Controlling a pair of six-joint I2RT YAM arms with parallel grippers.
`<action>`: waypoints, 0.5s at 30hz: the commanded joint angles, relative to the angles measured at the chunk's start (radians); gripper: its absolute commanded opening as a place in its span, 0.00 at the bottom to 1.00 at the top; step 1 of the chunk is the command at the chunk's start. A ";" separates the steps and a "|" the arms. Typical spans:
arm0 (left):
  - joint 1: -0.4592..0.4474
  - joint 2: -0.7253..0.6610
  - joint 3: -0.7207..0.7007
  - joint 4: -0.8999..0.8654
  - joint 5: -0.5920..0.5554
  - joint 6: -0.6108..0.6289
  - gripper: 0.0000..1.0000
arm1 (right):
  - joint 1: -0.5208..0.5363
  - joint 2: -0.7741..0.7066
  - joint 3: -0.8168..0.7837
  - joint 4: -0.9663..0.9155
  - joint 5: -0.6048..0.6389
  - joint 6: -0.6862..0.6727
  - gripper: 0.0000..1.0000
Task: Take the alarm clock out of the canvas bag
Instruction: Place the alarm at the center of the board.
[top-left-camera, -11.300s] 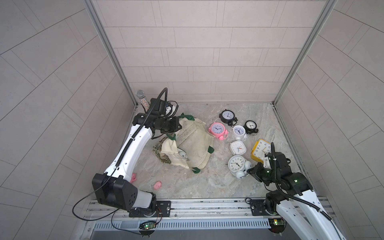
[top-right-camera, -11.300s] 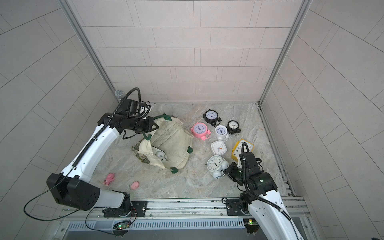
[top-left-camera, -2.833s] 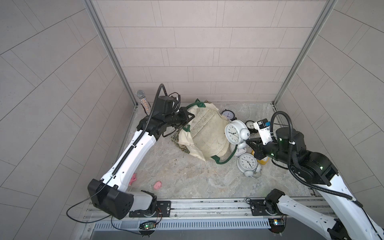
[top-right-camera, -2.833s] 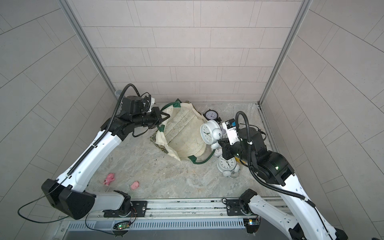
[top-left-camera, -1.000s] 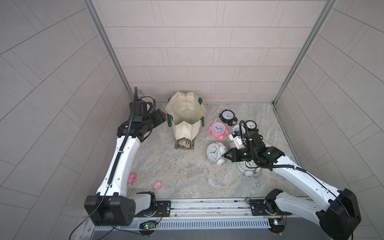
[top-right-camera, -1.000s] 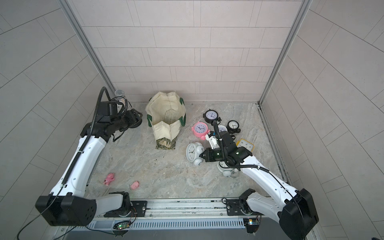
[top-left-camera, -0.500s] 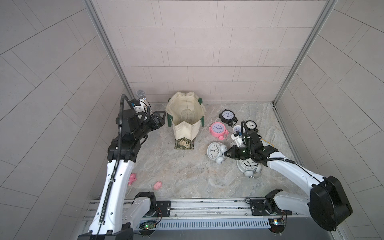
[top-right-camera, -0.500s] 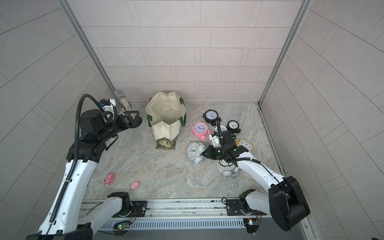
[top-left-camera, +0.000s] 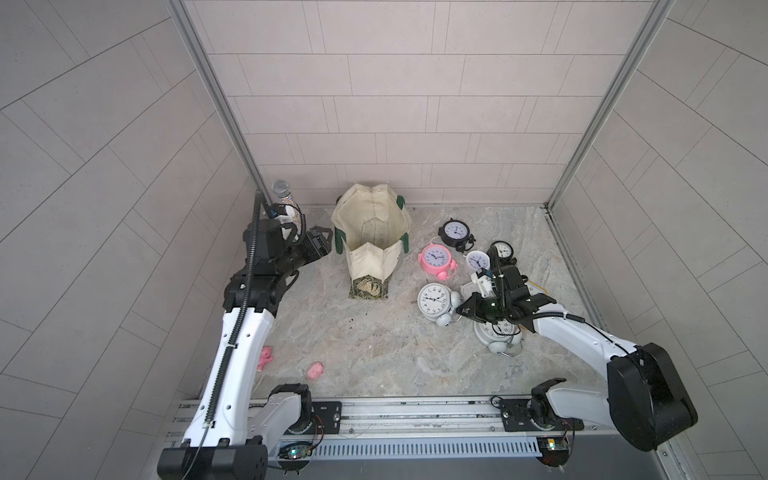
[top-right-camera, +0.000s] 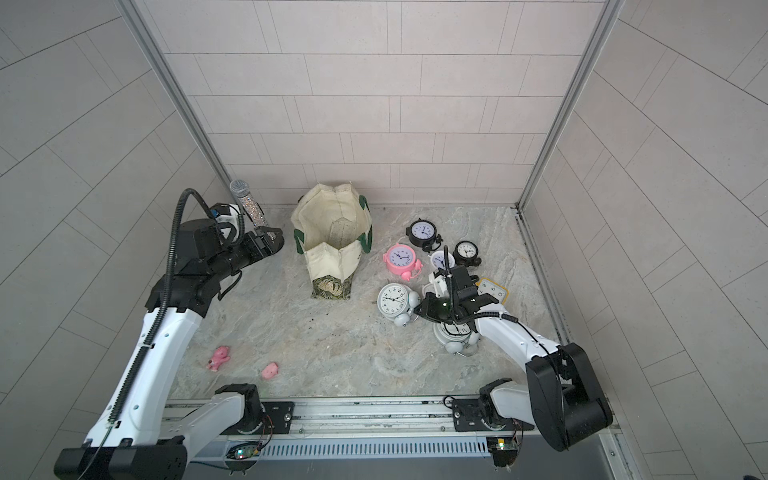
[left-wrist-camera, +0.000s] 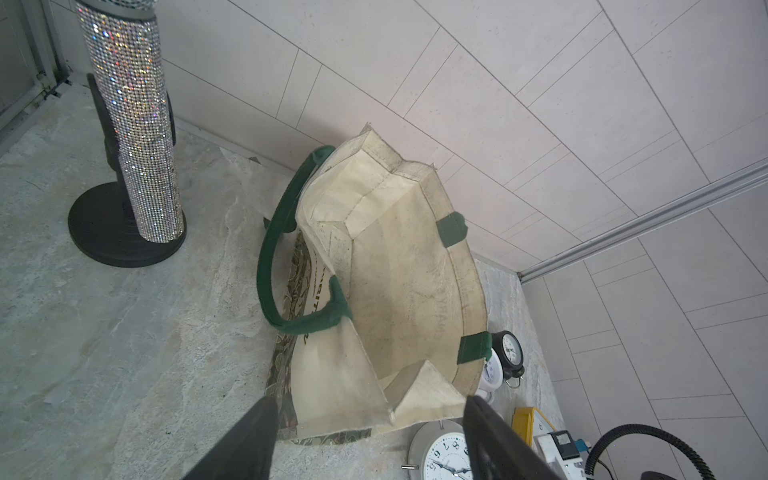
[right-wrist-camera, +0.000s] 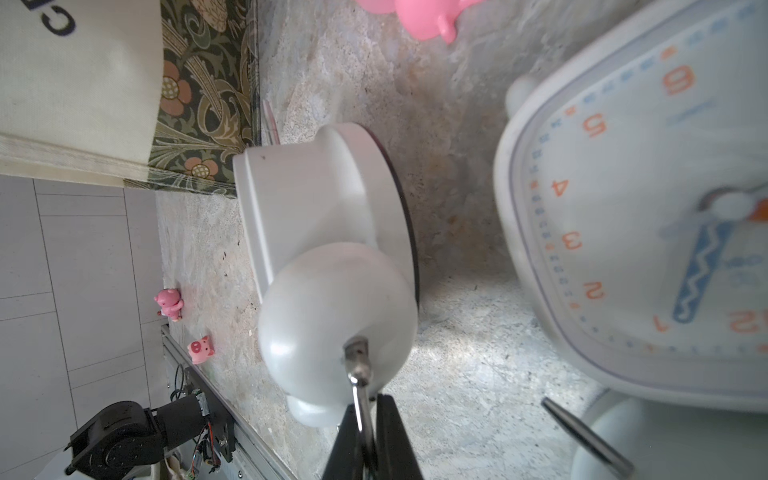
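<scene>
The cream canvas bag (top-left-camera: 374, 232) (top-right-camera: 332, 232) with green handles stands upright near the back wall, its mouth open. In the left wrist view the canvas bag (left-wrist-camera: 395, 270) shows a bare inside. A white twin-bell alarm clock (top-left-camera: 434, 300) (top-right-camera: 392, 301) lies on the table to the right of the bag's leaf-patterned base. My right gripper (top-left-camera: 459, 311) (right-wrist-camera: 368, 436) is shut on the thin metal handle of this alarm clock (right-wrist-camera: 328, 249). My left gripper (top-left-camera: 326, 240) (left-wrist-camera: 368, 401) hangs open to the left of the bag and holds nothing.
Several other clocks crowd the right side: a pink clock (top-left-camera: 435, 258), a black clock (top-left-camera: 456, 232), a yellow clock (top-right-camera: 492, 289) and a large white clock (top-left-camera: 496, 336) under my right arm. A glittery microphone (left-wrist-camera: 133, 124) stands at the back left. Two pink pig figures (top-left-camera: 316, 370) lie near the front.
My left arm has stayed to the left of the bag, still open. The right arm has folded lower; the clock in its grip has hardly shifted.
</scene>
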 joint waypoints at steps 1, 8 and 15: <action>0.005 0.001 -0.014 0.013 -0.008 0.004 0.76 | -0.003 0.013 -0.023 0.010 0.023 -0.015 0.09; 0.005 0.005 -0.010 0.007 -0.005 0.002 0.76 | -0.003 0.060 -0.022 0.010 0.028 -0.017 0.13; 0.005 0.005 -0.006 0.004 -0.012 0.005 0.76 | -0.003 0.104 -0.026 0.036 0.027 -0.001 0.13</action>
